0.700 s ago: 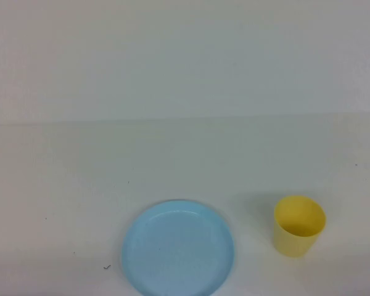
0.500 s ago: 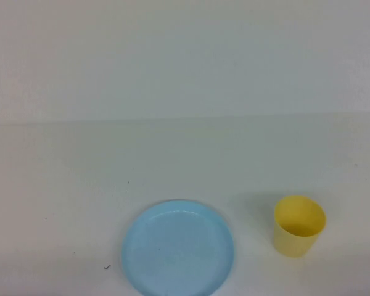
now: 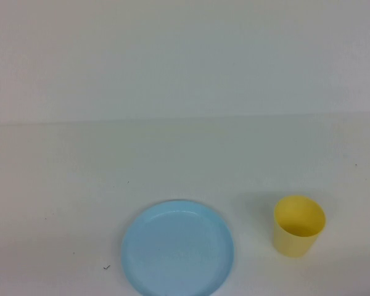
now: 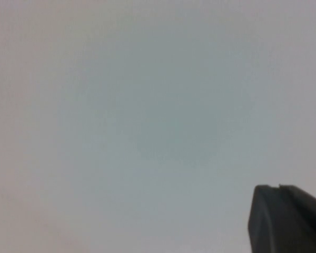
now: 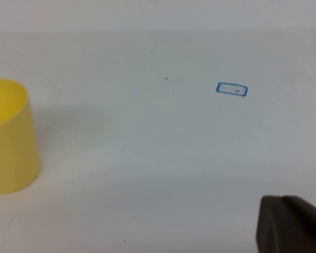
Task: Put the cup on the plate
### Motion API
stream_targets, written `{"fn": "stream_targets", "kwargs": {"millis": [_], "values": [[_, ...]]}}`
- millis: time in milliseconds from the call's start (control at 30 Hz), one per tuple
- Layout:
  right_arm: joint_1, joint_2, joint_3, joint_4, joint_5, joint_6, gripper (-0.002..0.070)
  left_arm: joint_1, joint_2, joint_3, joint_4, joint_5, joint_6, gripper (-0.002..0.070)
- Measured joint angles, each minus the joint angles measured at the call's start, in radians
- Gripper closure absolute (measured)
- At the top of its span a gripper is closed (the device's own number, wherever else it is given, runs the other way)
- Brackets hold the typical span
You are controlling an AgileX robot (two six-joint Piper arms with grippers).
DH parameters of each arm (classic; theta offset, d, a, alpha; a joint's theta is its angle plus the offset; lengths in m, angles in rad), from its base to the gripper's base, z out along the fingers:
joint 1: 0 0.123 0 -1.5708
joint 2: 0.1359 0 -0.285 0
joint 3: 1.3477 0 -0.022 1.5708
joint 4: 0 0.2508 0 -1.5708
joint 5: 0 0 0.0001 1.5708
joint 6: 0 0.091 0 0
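1. The cup [image 3: 299, 226] stands upright on the white surface [image 3: 172, 154], mouth up, at about 3 o'clock from the plate [image 3: 178, 248]. The two are near but apart, and the plate is bare.
2. My right claw [image 5: 292, 224] is out of the high view. Its wrist camera shows only one dark tip near the surface, with the cup off to one side, and it is clenched.
3. My left claw [image 4: 287, 219] also shows a single dark tip over blank surface; it is clenched too.
4. Nothing is grasped yet, I judge.
5. Risks: the cup is light and tapered, so a low or off-centre approach could tip it or shove it. An early release at the raised rim could leave it tilted.
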Motion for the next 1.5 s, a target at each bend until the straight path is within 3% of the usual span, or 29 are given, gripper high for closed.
{"fn": "stream_targets", "kwargs": {"millis": [100,167,200,367,600,933,1133,1300,1400,1500], "values": [[0.0,0.0,0.0,0.0,0.0,0.0,0.0676,-0.002,0.0,0.0,-0.113,-0.353,-0.129,0.0675],[0.0,0.0,0.0,0.0,0.0,0.0,0.0676,-0.002,0.0,-0.009,-0.144,-0.547,-0.114,0.0675],[0.0,0.0,0.0,0.0,0.0,0.0,0.0676,-0.002,0.0,-0.039,-0.167,-0.558,-0.061,0.0675],[0.0,0.0,0.0,0.0,0.0,0.0,0.0676,-0.002,0.057,-0.313,-0.188,-0.359,0.26,0.0675],[0.0,0.0,0.0,0.0,0.0,0.0,0.0676,-0.002,0.28,-0.753,-0.169,0.092,0.601,0.0675],[0.0,0.0,0.0,0.0,0.0,0.0,0.0676,-0.002,0.716,-0.969,-0.162,0.523,0.616,0.0675],[0.0,0.0,0.0,0.0,0.0,0.0,0.0676,-0.002,0.987,-0.969,-0.151,0.679,0.66,0.0675],[0.0,0.0,0.0,0.0,0.0,0.0,0.0676,-0.002,1.191,-0.969,-0.254,0.765,0.758,0.0666],[0.0,0.0,0.0,-0.001,0.0,0.0,0.0676,-0.002,1.296,-0.969,-0.317,0.83,0.834,0.061],[0.0,0.0,0.0,-0.001,0.0,0.0,0.0676,-0.002,1.389,-0.969,-0.394,0.893,0.886,0.048]]}}
